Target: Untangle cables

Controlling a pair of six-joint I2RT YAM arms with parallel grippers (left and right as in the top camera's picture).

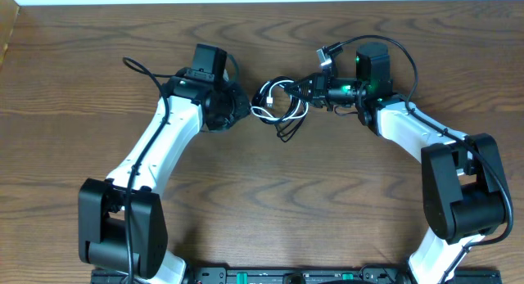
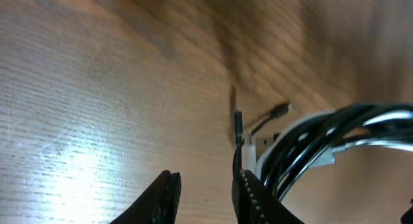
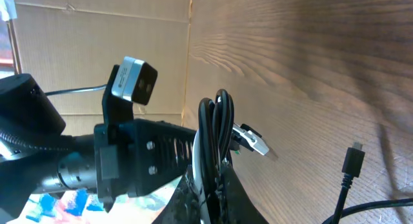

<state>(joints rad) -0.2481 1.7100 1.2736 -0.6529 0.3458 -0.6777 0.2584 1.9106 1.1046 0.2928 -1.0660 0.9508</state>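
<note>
Two sets of jaws face each other across a small tangle in the far middle of the desk (image 1: 270, 210). The left jaws stand parted: their two dark fingers (image 2: 164, 197) are set apart, with bare wood showing in the gap and nothing between them. The coiled bundle lies just beside the outer face of one finger, not inside the grip. The right jaws are pressed together on the black cable (image 3: 218, 130), whose loops rise upright out of the pinch in the right wrist view. A pale strand runs among those loops at the fingers, but whether it is also clamped cannot be told. A silver plug (image 3: 253, 140) sticks out sideways from the held loops, and a black plug (image 3: 353, 161) hangs in the air a little apart from them, its cord trailing off the lower edge of the view. From above, the white cable (image 1: 262, 112) curls in a small ring between the two wrists, interlaced with black loops, one of which sags out of the tangle toward the arms' bases. The left arm (image 1: 155, 145) and the right arm (image 1: 417, 132) reach in from either side, both white with black joints. Behind the left arm's wrist camera (image 3: 133, 79), a wall of cardboard (image 3: 97, 37) stands at the desk's edge.
</note>
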